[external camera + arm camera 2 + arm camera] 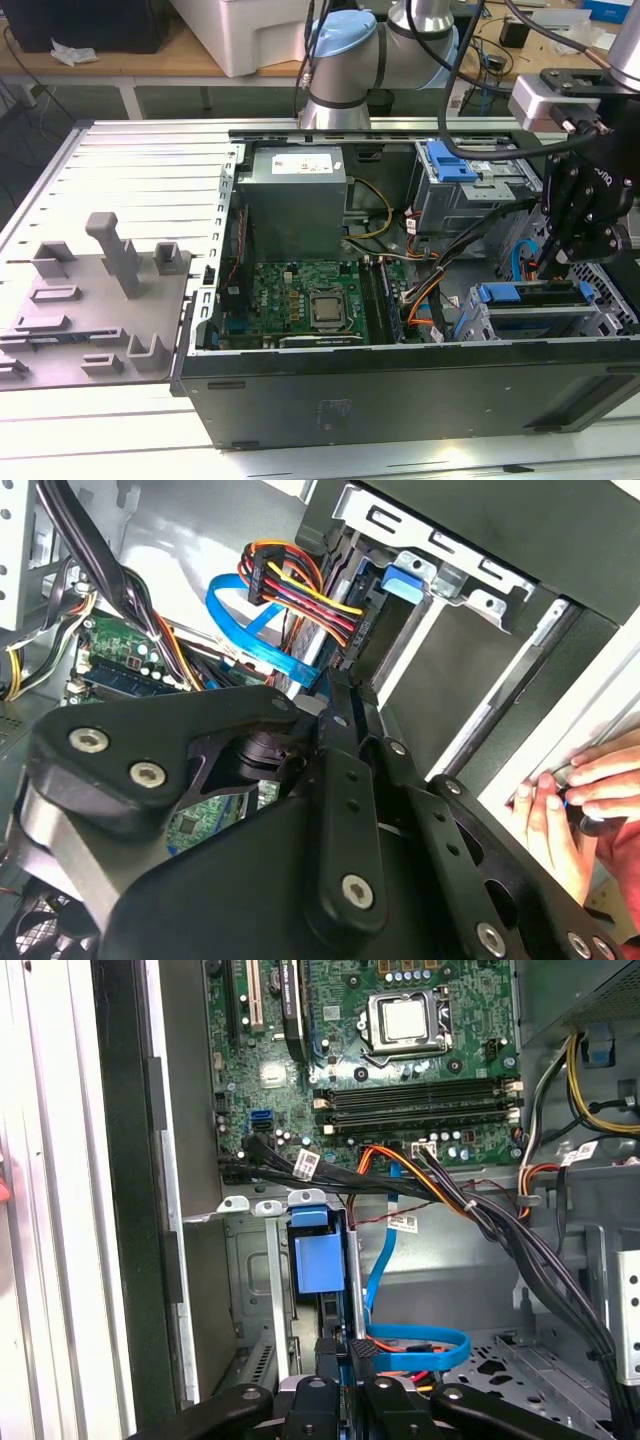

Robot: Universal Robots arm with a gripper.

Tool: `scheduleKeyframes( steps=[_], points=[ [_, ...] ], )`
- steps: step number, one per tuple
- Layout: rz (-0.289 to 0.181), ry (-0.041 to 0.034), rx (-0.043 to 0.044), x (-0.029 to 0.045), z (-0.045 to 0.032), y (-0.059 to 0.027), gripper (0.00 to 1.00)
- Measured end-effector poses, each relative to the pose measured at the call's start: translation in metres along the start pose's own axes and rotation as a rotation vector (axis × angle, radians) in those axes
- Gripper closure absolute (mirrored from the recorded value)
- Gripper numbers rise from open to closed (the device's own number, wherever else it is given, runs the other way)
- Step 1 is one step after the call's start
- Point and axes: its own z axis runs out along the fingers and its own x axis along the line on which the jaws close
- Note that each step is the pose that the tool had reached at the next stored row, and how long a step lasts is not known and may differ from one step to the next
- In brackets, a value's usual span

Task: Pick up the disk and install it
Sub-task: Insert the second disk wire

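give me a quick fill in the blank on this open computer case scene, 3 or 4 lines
1. The black gripper hangs over the drive cage at the exterior view's ____ end of the open black computer case.
2. The square silver processor sits on the ____ circuit board.
3. The flat ribbon cable looping near the cage in the first wrist view is ____.
4. In the second wrist view, a person's ____ is out beyond the case's edge.

Missing words: right; green; blue; hand

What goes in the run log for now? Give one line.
gripper: low over drive cage, exterior view's right | hand: beyond case edge
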Motion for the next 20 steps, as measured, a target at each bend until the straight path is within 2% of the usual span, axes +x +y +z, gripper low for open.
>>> scheduleKeyframes(
  steps=[20],
  points=[
    [-0.001,0.0000,0.0001,-0.0003,0.0048,-0.0004,0.84]
  ],
)
